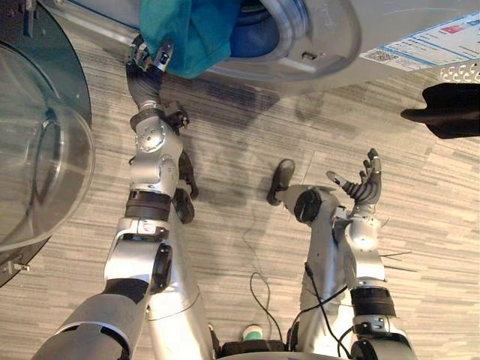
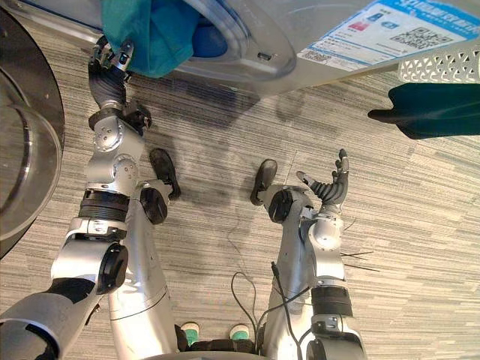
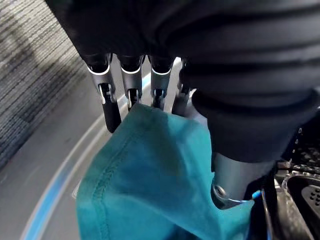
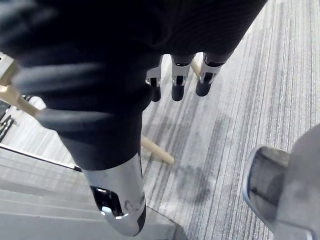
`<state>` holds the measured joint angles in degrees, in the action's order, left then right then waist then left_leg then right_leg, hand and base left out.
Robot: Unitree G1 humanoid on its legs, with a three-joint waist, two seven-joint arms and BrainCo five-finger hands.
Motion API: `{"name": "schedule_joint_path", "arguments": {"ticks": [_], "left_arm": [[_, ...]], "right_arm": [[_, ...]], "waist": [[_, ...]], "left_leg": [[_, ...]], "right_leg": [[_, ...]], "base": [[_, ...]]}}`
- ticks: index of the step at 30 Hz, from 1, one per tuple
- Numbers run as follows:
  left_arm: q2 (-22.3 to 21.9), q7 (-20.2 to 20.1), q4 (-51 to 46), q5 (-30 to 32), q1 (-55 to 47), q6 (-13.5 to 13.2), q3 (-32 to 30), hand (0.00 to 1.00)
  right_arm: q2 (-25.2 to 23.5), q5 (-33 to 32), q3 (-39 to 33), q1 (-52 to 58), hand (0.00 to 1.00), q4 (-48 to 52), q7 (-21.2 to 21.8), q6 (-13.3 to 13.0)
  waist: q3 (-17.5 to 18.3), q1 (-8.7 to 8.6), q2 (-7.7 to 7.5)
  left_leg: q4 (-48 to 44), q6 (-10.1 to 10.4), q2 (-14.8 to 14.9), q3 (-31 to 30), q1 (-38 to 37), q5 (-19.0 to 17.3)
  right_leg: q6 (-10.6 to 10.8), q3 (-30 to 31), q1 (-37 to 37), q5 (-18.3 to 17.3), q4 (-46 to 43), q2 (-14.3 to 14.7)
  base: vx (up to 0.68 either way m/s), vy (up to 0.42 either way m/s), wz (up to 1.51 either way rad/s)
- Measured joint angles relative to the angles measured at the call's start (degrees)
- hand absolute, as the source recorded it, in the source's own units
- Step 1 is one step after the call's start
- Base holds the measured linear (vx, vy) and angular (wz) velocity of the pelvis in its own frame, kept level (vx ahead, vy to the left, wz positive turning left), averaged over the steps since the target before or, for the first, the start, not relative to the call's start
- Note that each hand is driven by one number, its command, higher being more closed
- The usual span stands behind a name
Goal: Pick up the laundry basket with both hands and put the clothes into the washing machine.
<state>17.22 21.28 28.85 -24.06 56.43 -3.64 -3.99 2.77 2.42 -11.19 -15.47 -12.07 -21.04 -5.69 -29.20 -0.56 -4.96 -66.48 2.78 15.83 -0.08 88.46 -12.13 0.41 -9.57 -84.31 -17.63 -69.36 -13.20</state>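
The left hand (image 1: 148, 61) is up at the round hole of the washing machine (image 1: 330, 37). It is grasping a teal cloth (image 1: 187, 34). In the left wrist view the fingers (image 3: 111, 107) go down behind the cloth and the thumb (image 3: 230, 180) is on the other side, so the cloth is pinched between them. The cloth hangs over the lower edge of the hole, part in and part out. Something blue (image 1: 255, 34) shows deeper inside the hole (I cannot tell what it is).

The round glass door (image 1: 45, 157) of the machine stands wide open on the robot's left side. A sticker (image 1: 427, 41) is on the front of the machine, to the right of the hole.

The right hand (image 1: 365, 187) is low and well apart from the machine, over the grey striped floor (image 1: 247, 135). Its palm faces down. Its fingers (image 4: 178, 90) are straight and loose, and it holds nothing.

The white laundry basket (image 2: 442, 66) is far off to the robot's right, at the edge of the view. It has many small holes in its wall. Neither hand touches it. A dark cloth (image 2: 424, 109) shows just below the basket's edge, and I cannot tell if it hangs from the basket or lies beside it.
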Motion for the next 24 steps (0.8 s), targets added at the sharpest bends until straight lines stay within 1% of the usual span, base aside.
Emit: {"name": "schedule_joint_path", "arguments": {"ticks": [2,3,4,6,11,16,19,24], "left_arm": [[0.0,0.0,0.0,0.0,1.7,-0.1,0.1,1.00],[-0.1,0.0,0.0,0.0,2.1,-0.1,0.2,1.00],[-0.1,0.0,0.0,0.0,2.2,-0.2,0.8,1.00],[-0.3,0.0,0.0,0.0,2.2,-0.3,1.5,1.00],[-0.7,0.1,-0.3,0.0,1.7,-0.7,1.6,1.00],[-0.7,0.1,-3.3,0.0,0.5,-0.8,2.2,1.00],[-0.5,0.3,-6.9,0.0,0.5,-1.1,2.3,1.00],[0.9,1.4,-10.4,-0.1,2.3,-1.7,3.6,1.00]], "right_arm": [[-0.2,0.0,0.0,0.0,0.00,-0.4,0.0,0.0],[-0.3,0.0,0.1,0.1,0.00,-1.9,0.0,0.4],[-0.2,0.0,0.1,0.2,0.00,-2.8,0.0,0.7],[-0.2,0.0,0.0,0.2,0.00,-3.2,0.0,1.1],[-0.2,0.0,0.0,0.2,0.00,-3.3,0.0,1.2],[-0.2,0.0,-0.2,0.2,0.00,-3.3,0.1,1.3],[-0.2,0.0,-0.2,0.2,0.00,-3.3,0.1,1.5],[-0.4,0.0,-0.2,0.2,0.00,-3.3,0.1,1.9]], "waist": [[0.5,-0.13,-0.18],[2.6,-0.30,-0.22],[3.7,-0.34,-0.19],[4.2,-0.34,-0.15],[4.3,-0.29,-0.17],[4.3,-0.21,-0.17],[4.3,-0.20,-0.17],[4.3,-0.17,-0.17]], "left_leg": [[0.0,0.1,0.0,-0.1,0.2,-0.1],[0.2,0.1,0.0,-0.4,1.4,-0.1],[0.4,0.1,0.0,-0.4,2.0,-0.1],[0.4,0.1,0.0,-0.4,2.0,-0.1],[0.2,0.4,0.0,-0.6,2.0,0.4],[0.0,0.5,-0.3,-1.0,1.9,0.2],[0.3,0.8,-0.3,-1.0,1.6,0.1],[1.3,1.0,0.0,-0.9,1.4,0.6]], "right_leg": [[0.0,-0.1,-0.1,0.0,0.1,0.0],[0.0,-0.5,-1.0,0.0,0.5,0.0],[0.0,-0.7,-1.5,0.0,0.6,0.0],[0.0,-0.8,-1.5,0.1,0.5,0.0],[-0.5,-1.0,-1.5,-0.1,-0.1,0.0],[-0.4,-1.0,-1.5,-0.9,-1.1,-0.1],[-0.4,-1.0,-1.5,-1.0,-1.1,-0.4],[-0.6,-1.4,-1.3,-0.7,0.0,0.1]], "base": [[0.01,0.016,-0.03],[0.03,0.033,-0.06],[0.03,0.032,-0.05],[0.00,0.000,0.00],[0.03,0.017,0.04],[0.01,0.011,0.05],[0.00,0.000,0.00],[0.01,0.005,-0.02]]}}
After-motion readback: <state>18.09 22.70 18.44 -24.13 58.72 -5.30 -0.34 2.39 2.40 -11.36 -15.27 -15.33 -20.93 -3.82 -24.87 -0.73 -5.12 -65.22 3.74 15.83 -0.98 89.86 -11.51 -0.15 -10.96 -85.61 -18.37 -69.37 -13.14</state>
